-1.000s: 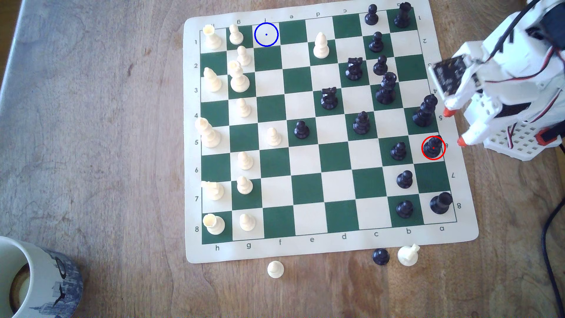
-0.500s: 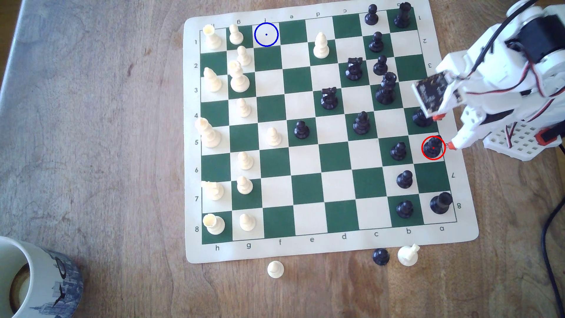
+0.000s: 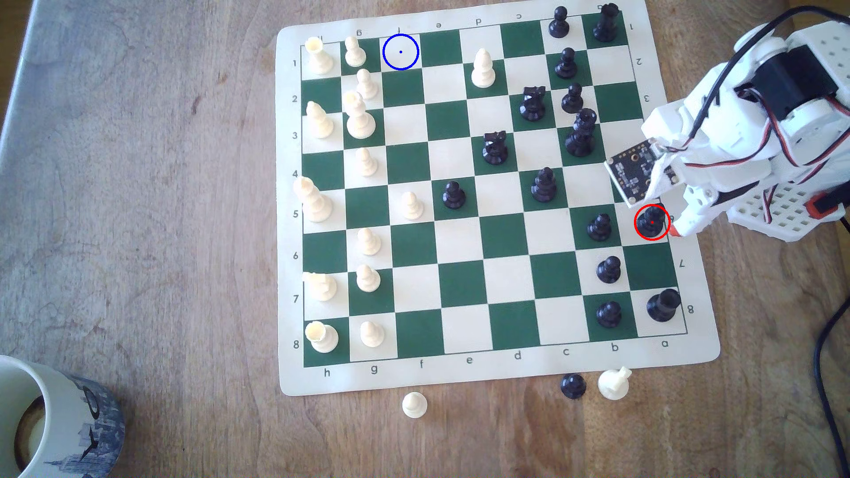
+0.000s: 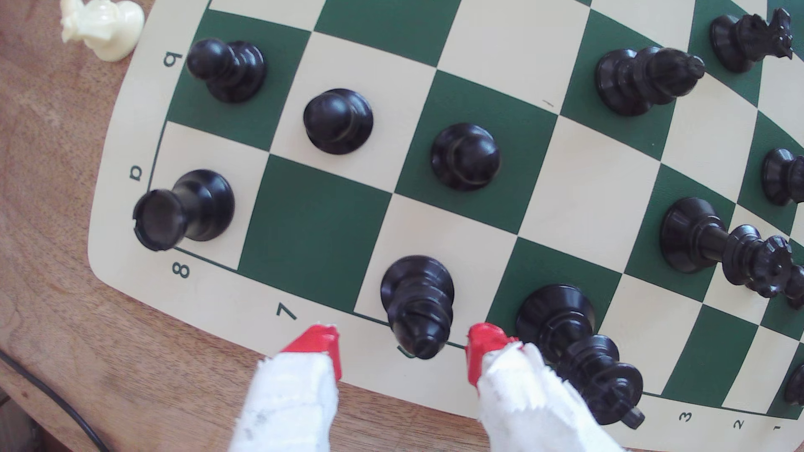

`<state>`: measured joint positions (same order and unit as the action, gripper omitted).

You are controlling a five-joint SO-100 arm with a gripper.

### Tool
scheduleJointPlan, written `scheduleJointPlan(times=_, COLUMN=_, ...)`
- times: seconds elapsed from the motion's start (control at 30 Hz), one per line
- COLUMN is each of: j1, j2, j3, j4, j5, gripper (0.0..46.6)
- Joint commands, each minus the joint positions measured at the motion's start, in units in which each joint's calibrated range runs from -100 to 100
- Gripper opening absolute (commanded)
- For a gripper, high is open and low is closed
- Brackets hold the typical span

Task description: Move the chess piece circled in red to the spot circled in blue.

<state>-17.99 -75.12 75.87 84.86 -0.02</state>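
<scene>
1. At about 8 o'clock in the exterior view, a mug point(image 3: 55, 418) with a dark skyline print stands on the wooden table point(image 3: 152, 230), well apart from the chess mat point(image 3: 487, 257).
2. The spot circled in blue point(image 3: 400, 52) is a bare cream square near 12 o'clock of the mat, just beside a white pawn point(image 3: 354, 52) on the exterior view's left.
3. Off the mat at 6 o'clock stand a white pawn point(image 3: 414, 404), a black pawn point(image 3: 573, 385) and a white knight point(image 3: 614, 382) on the table.
4. The chess piece circled in red point(image 3: 651, 222) stands upright at about 3 o'clock, on a cream square at the mat's edge column, with a black pawn point(image 3: 599, 227) near it toward 9 o'clock.
5. The gripper point(image 4: 402, 347) sits low at the mat's border beside that piece. In the wrist view its two red-tipped fingers point(image 4: 319, 343) are spread wide, one on each side of the piece's pointed top point(image 4: 417, 304), touching nothing that can be seen and holding nothing.
6. A taller black piece point(image 4: 574, 343) stands just beside the other fingertip.
7. The white arm point(image 3: 754, 133) enters from 3 o'clock of the exterior view.
</scene>
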Motion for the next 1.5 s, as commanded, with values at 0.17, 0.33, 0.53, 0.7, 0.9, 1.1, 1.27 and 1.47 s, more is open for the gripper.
scheduleJointPlan(times=0.17, j1=-0.35, j2=2.36, j3=-0.17, j4=-2.14, j5=0.15, gripper=15.2)
scheduleJointPlan(times=0.33, j1=-0.43, j2=3.3, j3=-0.08, j4=-3.04, j5=0.2, gripper=14.5)
scheduleJointPlan(times=0.53, j1=-0.43, j2=5.0, j3=0.1, j4=-4.11, j5=0.24, gripper=14.3)
scheduleJointPlan(times=0.7, j1=-0.82, j2=6.52, j3=0.1, j4=-5.25, j5=0.24, gripper=13.7)
scheduleJointPlan(times=0.9, j1=-1.52, j2=7.88, j3=0.01, j4=-5.99, j5=0.24, gripper=11.6)
scheduleJointPlan(times=1.1, j1=-2.46, j2=8.56, j3=-0.26, j4=-5.99, j5=0.2, gripper=8.8)
scheduleJointPlan(times=1.27, j1=-2.46, j2=8.56, j3=-0.62, j4=-5.66, j5=0.1, gripper=7.5)
scheduleJointPlan(times=1.47, j1=-2.54, j2=8.9, j3=-1.62, j4=-5.34, j5=-0.1, gripper=4.0)
